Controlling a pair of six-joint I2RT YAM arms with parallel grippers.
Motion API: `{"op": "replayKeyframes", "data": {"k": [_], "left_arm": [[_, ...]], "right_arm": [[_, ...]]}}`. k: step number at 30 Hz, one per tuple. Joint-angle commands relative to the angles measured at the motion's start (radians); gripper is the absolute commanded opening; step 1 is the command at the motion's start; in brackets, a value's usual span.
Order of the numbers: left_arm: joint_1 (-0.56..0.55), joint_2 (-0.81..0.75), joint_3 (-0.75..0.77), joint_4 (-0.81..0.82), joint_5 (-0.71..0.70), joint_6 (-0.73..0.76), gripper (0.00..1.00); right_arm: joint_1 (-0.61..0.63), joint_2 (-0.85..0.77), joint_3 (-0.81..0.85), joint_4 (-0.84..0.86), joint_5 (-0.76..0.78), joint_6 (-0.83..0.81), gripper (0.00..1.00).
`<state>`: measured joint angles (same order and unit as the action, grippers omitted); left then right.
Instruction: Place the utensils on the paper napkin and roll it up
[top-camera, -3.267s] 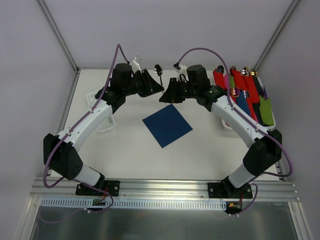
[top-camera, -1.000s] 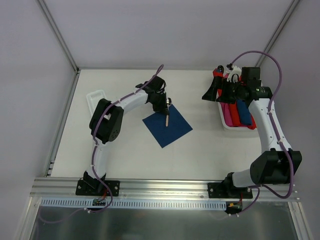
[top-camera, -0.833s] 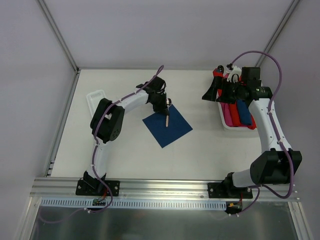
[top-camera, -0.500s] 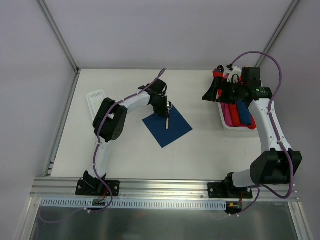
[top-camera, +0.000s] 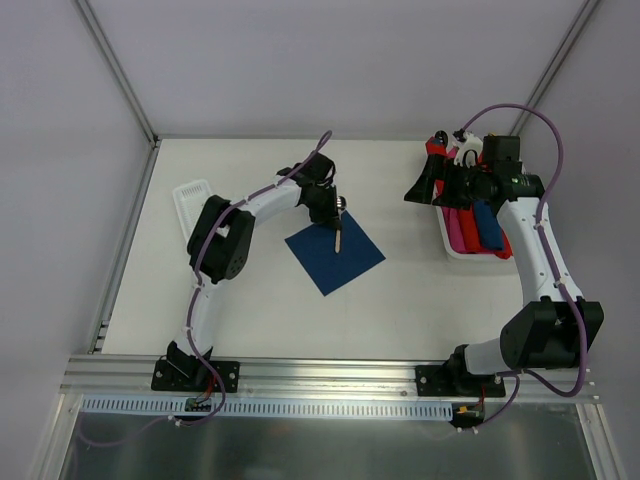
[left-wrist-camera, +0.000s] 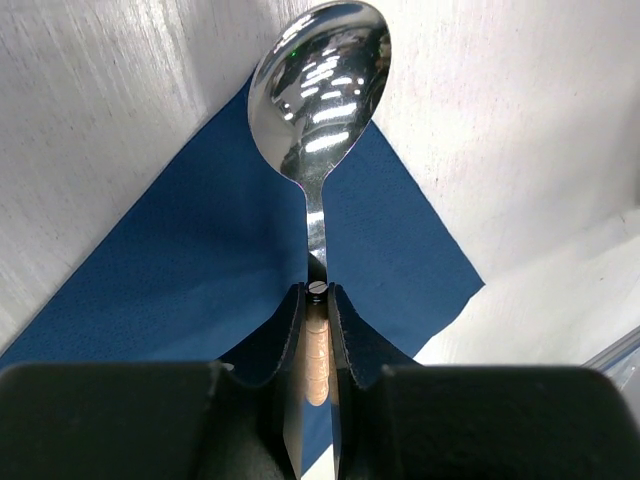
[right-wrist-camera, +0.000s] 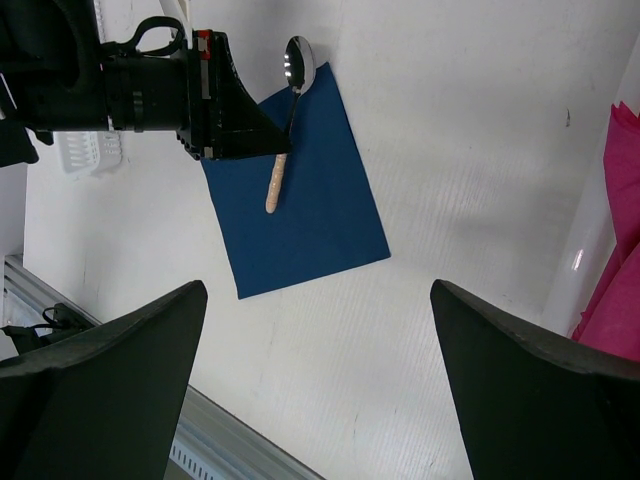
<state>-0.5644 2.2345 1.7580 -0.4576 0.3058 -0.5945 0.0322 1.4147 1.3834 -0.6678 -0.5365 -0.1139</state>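
The dark blue paper napkin lies flat mid-table, also in the left wrist view and the right wrist view. A spoon with a tan handle and shiny bowl rests along the napkin's far-left part, its bowl past the napkin's far corner. My left gripper is shut on the spoon's handle near the neck. My right gripper hangs open and holds nothing, off to the right near the tray.
A white tray at the right holds red, pink and blue rolled napkins; a pink roll shows at the right wrist view's edge. A small white basket sits at the far left. A metal rail runs along the near edge.
Over the last second my left gripper has shifted slightly right with the spoon, turning the handle a little over the napkin. The right arm has not moved.
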Motion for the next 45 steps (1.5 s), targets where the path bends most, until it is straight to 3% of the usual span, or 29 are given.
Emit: {"op": "replayKeyframes", "data": {"k": [1, 11, 17, 31, 45], "left_arm": [[-0.012, 0.024, 0.04, -0.024, 0.013, -0.021, 0.08], [-0.014, 0.05, 0.044, -0.041, 0.024, -0.033, 0.1], [-0.012, 0.06, 0.044, -0.046, 0.027, -0.042, 0.25], [-0.009, 0.013, 0.032, -0.081, -0.037, -0.033, 0.46], [0.001, -0.156, 0.038, -0.177, -0.192, -0.008, 0.58]], "right_arm": [[-0.009, -0.02, 0.005, 0.005, -0.003, -0.007, 0.99], [-0.009, -0.014, 0.003, 0.005, 0.0, -0.007, 0.99], [-0.009, -0.011, 0.005, 0.005, -0.002, -0.007, 0.99], [-0.011, -0.005, 0.011, 0.007, -0.005, -0.004, 0.99], [-0.011, 0.02, 0.037, 0.004, -0.031, 0.01, 0.99]]}}
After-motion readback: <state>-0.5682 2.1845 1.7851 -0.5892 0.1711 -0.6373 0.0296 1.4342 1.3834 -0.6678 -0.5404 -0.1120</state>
